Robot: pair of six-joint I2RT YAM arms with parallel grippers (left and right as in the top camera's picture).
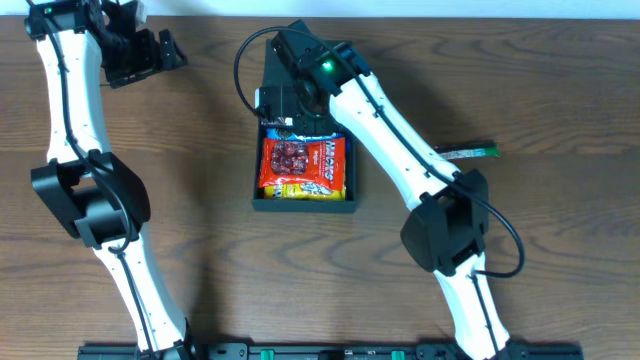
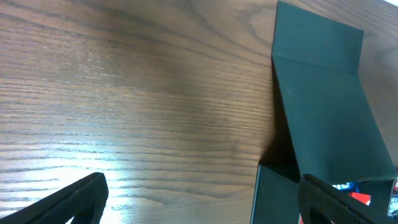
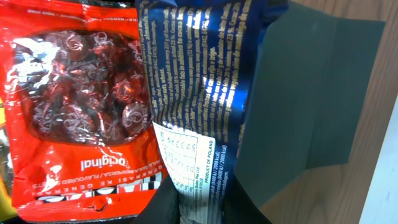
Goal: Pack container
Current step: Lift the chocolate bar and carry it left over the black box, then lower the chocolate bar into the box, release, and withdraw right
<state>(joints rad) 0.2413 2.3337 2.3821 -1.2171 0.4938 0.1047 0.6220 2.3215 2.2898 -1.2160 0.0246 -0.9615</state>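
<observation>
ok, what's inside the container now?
Red packet, yellow packet beside it, blue packet held by the right gripper. The container floor beneath them is covered.

A red packet (image 1: 300, 157) and a yellow packet (image 1: 300, 188) are seen in the black container (image 1: 300, 207). The blue packet (image 3: 199, 74) is lettered in gold.

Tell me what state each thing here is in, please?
container: open, lid flap folded back, holding packets
red packet: lying flat inside the container
yellow packet: inside, beside the red one
blue packet: gripped at the container's lid end
thin packet: lying on the table, outside
left jaws: open, empty
right jaws: shut on the blue packet
</observation>
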